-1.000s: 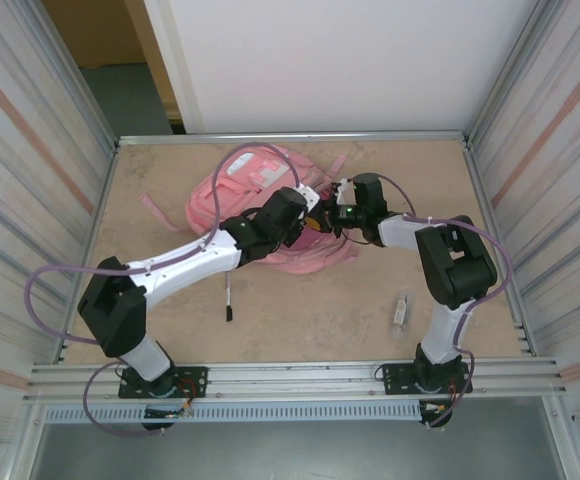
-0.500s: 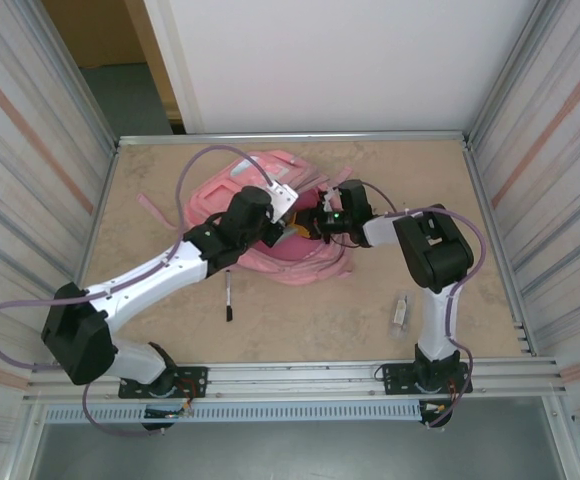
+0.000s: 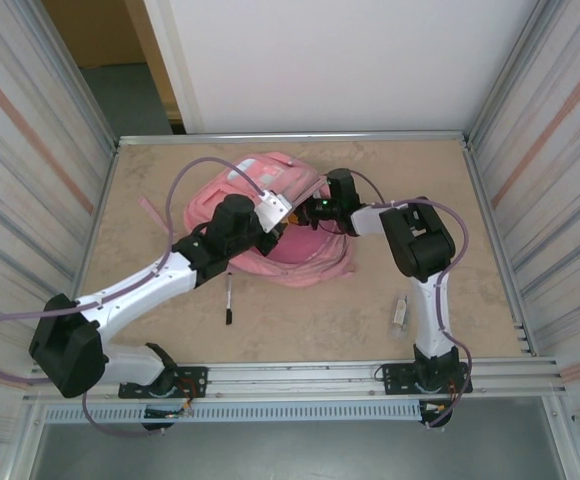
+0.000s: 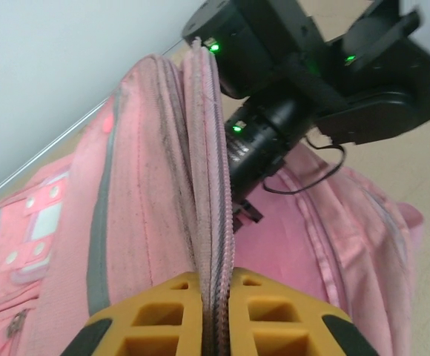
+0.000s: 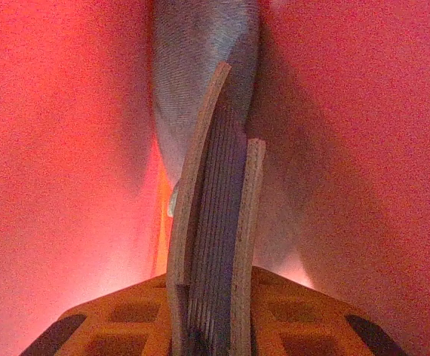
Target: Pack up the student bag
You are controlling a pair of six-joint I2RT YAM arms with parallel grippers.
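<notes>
Beige tabletop (image 3: 300, 325) carries a pen (image 3: 228, 300) nearest. Beyond it, mid-table, lies the student bag (image 3: 205, 205). The left gripper (image 4: 216, 285) pinches its zip edge tight. The right gripper (image 5: 211, 289), inside the pink interior, clasps a book-like item.

Top external camera: fixed high behind the left arm's base (image 3: 160, 385) and the right arm's base (image 3: 430, 380). It faces down and forward to the far white wall (image 3: 350, 60), distant enough to take in the whole table (image 3: 310, 320).

Left wrist camera: close range, sighting along the left gripper (image 4: 216, 285) onto the zipped edge of the student bag (image 4: 148, 185), with the right arm's wrist (image 4: 274, 126) just beyond. The top view shares that bag and wrist.

Right wrist camera: extremely close, sighting along the right gripper (image 5: 211, 297) and a book-like item, with pink fabric on either side.
</notes>
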